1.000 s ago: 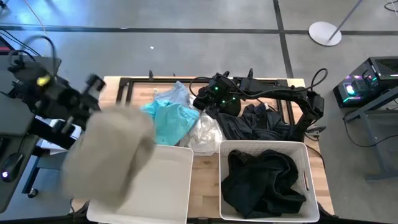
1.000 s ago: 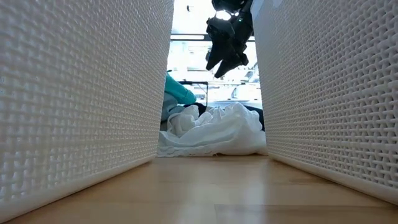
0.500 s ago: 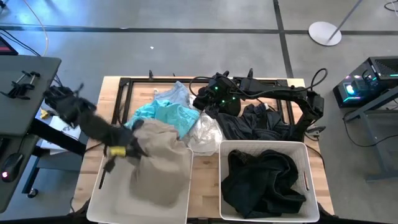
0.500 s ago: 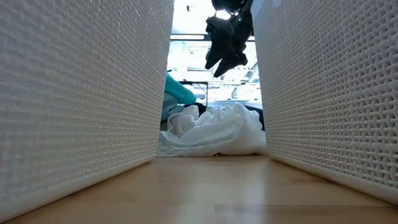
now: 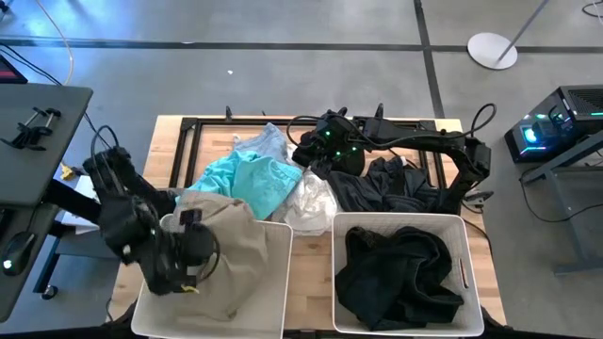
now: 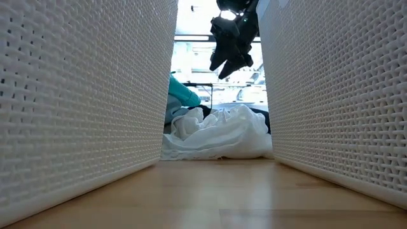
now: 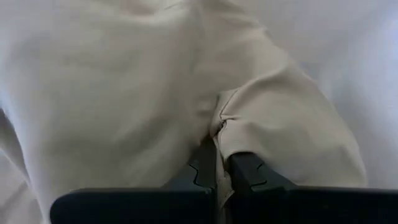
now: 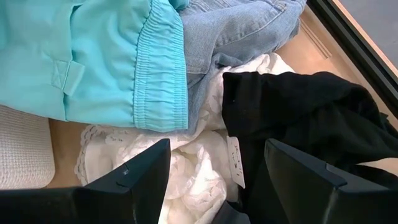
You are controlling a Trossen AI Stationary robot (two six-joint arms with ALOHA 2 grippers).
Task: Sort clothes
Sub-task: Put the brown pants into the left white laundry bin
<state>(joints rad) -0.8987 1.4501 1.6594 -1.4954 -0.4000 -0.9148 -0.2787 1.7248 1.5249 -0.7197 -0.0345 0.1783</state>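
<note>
The left hand [image 5: 188, 259] is above the left white basket [image 5: 273, 282], clamped tight on a fold of the beige garment [image 5: 231, 250]; in the left wrist view the cloth [image 7: 155, 93] is pinched between its two dark fingers [image 7: 245, 171] and spreads out ahead of them. The garment drapes over that basket's far rim, towards the pile on the desk [image 5: 311, 282].

Beside that hand, across a strip of bare desk, the right white basket [image 5: 466, 245] holds a heap of black clothes [image 5: 400, 273].

Beyond both baskets, the right hand [image 5: 320, 151] hangs above the pile with its fingers partly open and nothing between them. Right beneath it lies a white lacy garment [image 8: 199, 168], with a black garment [image 8: 298, 124] touching it on one side. Further from this hand's fingers lie teal shorts with an elastic waistband [image 8: 93, 56] and a pale blue denim piece [image 8: 230, 31]. In the low view the same hand [image 6: 229, 54] hangs above the white garment [image 6: 222, 133], seen between the two basket walls.

More charcoal clothes [image 5: 396, 184] lie on the desk under the right arm.
</note>
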